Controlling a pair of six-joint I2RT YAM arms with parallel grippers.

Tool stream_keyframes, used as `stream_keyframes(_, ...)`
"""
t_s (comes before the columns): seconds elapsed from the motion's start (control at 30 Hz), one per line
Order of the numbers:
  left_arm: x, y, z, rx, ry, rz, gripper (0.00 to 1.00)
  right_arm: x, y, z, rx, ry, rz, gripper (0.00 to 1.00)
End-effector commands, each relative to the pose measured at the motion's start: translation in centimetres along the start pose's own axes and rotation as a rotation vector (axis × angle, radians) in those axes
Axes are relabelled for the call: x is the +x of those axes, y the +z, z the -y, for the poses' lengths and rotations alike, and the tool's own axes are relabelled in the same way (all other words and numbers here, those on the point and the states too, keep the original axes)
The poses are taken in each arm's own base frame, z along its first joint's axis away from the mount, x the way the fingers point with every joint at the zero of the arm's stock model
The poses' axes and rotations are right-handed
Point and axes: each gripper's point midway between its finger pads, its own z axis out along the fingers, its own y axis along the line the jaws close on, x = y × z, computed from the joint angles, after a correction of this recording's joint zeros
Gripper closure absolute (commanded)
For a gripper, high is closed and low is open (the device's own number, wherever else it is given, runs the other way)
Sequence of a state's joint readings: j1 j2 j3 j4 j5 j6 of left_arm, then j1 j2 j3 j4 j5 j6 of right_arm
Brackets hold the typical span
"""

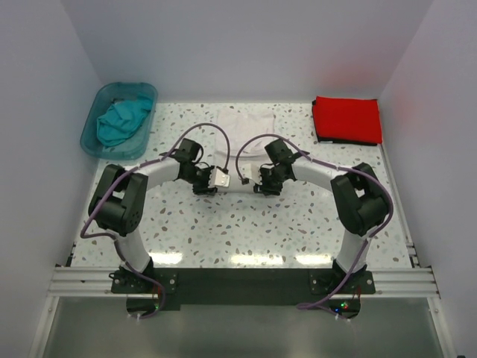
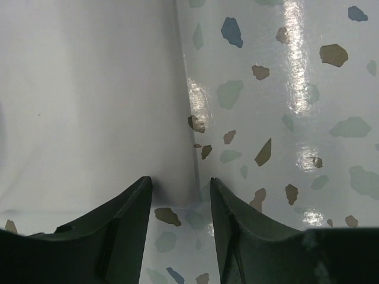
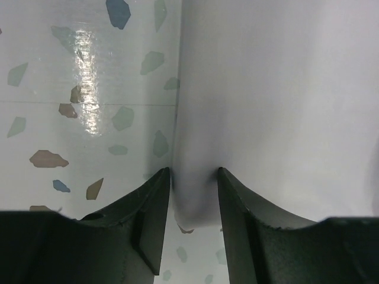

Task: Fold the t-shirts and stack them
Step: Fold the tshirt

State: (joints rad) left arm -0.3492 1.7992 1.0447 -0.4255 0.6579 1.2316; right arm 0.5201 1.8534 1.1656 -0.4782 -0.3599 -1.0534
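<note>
The white t-shirt (image 1: 246,123) lies flat at the table's middle back. Both grippers meet at its near edge. In the left wrist view my left gripper (image 2: 179,183) stands open, with the white t-shirt (image 2: 89,89) ending in a corner just between the fingertips and bare table showing between the fingers. In the right wrist view my right gripper (image 3: 193,174) is open around a rounded corner of the white t-shirt (image 3: 278,89) that touches both fingers. A red t-shirt (image 1: 347,119) lies folded at the back right. The teal t-shirt (image 1: 123,121) is crumpled in a tub.
A translucent teal tub (image 1: 91,138) stands at the back left corner. White walls close in the speckled table (image 1: 246,224) on three sides. Both arms' cables loop over the white shirt's near half. A metal rail runs along the near edge.
</note>
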Motion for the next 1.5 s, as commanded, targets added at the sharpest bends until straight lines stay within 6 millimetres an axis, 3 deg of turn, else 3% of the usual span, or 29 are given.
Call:
stream_keyframes(0.0, 0.7, 0.4, 0.9, 0.033, 0.043, -0.014, 0.54, 1.1, 0.7, -1.0, -0.006, -0.028, -0.026, 0.58)
stream_keyframes(0.1, 1.2, 0.6, 1.2, 0.052, 0.044, -0.035, 0.63, 1.5, 0.8, -1.0, 0.007, -0.033, -0.044, 0.64)
stream_keyframes(0.2, 2.0, 0.8, 1.4, 0.071, 0.033, -0.06, 0.76, 1.7, 0.8, -0.7, 0.018, -0.038, -0.054, 0.76)
stream_keyframes(0.23, 1.9, 0.8, 1.2, 0.068, 0.034, -0.06, 0.86, 1.7, 0.8, -0.6, 0.022, -0.036, -0.055, 0.85)
stream_keyframes(0.33, 0.5, -0.1, -0.2, 0.041, -0.02, -0.018, 1.0, 0.9, 0.0, -0.1, 0.034, -0.019, -0.042, 1.0)
stream_keyframes(0.5, -3.3, -4.5, -5.4, -0.076, -0.055, 0.071, 1.0, -1.9, -5.1, 3.4, 0.106, 0.017, 0.029, 1.0)
stream_keyframes(0.6, -4.9, -6.4, -7.3, -0.128, -0.04, 0.083, 1.0, -2.9, -7.7, 5.5, 0.138, 0.021, 0.058, 1.0)
stream_keyframes(0.73, -5.8, -7.4, -7.9, -0.148, -0.027, 0.093, 1.0, -3.4, -10.1, 7.4, 0.172, 0.004, 0.072, 1.0)
stream_keyframes(0.83, -6.3, -7.9, -7.8, -0.161, -0.056, 0.097, 1.0, -3.6, -11.1, 7.5, 0.166, -0.004, 0.069, 1.0)
stream_keyframes(0.93, -7.2, -8.4, -6.1, -0.132, -0.069, 0.11, 1.0, -3.7, -11.8, 6.0, 0.135, -0.009, 0.075, 1.0)
stream_keyframes(1.03, -8.5, -9.0, -2.9, -0.086, -0.058, 0.117, 1.0, -4.0, -12.2, 2.3, 0.064, -0.016, 0.079, 1.0)
stream_keyframes(1.07, -8.8, -9.2, -1.9, -0.066, -0.052, 0.119, 1.0, -3.5, -12.0, 0.0, 0.013, -0.002, 0.063, 1.0)
stream_keyframes(1.17, -11.0, -10.6, 2.6, 0.025, -0.072, 0.153, 1.0, -4.4, -14.0, -4.4, -0.05, -0.001, 0.087, 1.0)
stream_keyframes(1.2, -12.3, -11.4, 4.0, 0.044, -0.049, 0.175, 1.0, -5.2, -15.5, -5.4, -0.035, -0.016, 0.11, 1.0)
stream_keyframes(1.27, -13.1, -12.4, 5.6, 0.057, -0.079, 0.176, 1.0, -6.0, -16.9, -7.3, -0.066, -0.004, 0.125, 1.0)
stream_keyframes(1.37, -14.7, -14.6, 6.2, 0.036, -0.08, 0.192, 1.0, -6.8, -19.3, -7.8, -0.051, 0.005, 0.133, 1.0)
stream_keyframes(1.47, -15.4, -15.1, 5.6, 0.03, -0.102, 0.195, 1.0, -6.1, -19.3, -7.4, -0.077, 0.009, 0.097, 1.0)
